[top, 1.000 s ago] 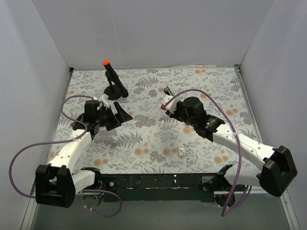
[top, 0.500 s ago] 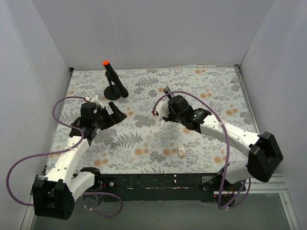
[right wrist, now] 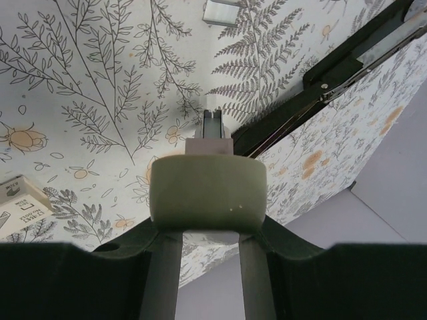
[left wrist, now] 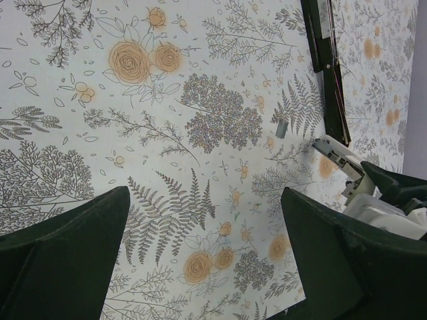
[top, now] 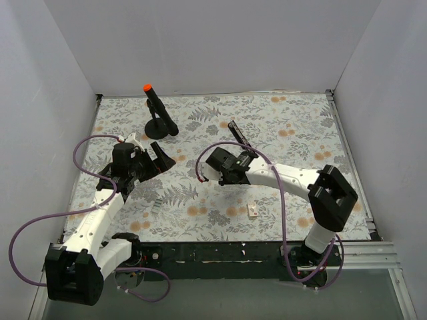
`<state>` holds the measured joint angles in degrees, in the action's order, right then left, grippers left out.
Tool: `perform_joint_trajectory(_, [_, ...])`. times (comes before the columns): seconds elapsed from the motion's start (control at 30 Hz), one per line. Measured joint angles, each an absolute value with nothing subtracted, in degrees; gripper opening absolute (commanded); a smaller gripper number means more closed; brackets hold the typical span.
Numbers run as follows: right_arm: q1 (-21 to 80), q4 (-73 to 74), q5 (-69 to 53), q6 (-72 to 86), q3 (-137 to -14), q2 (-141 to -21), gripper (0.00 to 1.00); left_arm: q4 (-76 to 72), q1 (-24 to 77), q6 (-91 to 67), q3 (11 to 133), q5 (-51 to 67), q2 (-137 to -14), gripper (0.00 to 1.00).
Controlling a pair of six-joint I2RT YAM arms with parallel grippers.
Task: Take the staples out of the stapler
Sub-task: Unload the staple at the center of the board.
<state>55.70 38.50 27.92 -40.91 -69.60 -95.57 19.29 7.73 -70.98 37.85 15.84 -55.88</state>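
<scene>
The stapler is a slim black bar with a silvery inner arm, lying on the flowered mat right of centre. It also shows in the left wrist view and the right wrist view. My right gripper is left of and nearer than the stapler, apart from it. It is shut on an olive-green rounded piece with a grey metal tip. My left gripper is open and empty over the mat at the left.
A black post with an orange tip stands on a round base at the back left. A small grey strip and a small white box lie near the front. Another small grey piece lies ahead of the right gripper. Grey walls enclose the table.
My right arm has moved down and nearer, away from the stapler, with the piece in its jaws. My left arm rose slightly, then stayed still.
</scene>
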Motion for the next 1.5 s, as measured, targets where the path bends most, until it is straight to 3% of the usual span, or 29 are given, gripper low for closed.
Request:
perform_joint_trajectory(0.97, [64.86, 48.71, 43.2, -39.03, -75.09, -106.13, 0.01, 19.31, 8.4, -72.27, 37.85, 15.4, -56.45, 0.98])
perform_joint_trajectory(1.37, [63.48, 48.1, 41.58, -34.96, -78.61, -105.93, 0.01, 19.29, 8.88, -72.44, 37.85, 15.27, -56.45, 0.98])
perform_joint_trajectory(1.5, [59.16, 43.72, 37.8, -32.01, -79.57, -100.86, 0.01, 19.27, 8.93, -72.44, 37.85, 15.29, -56.45, 0.98])
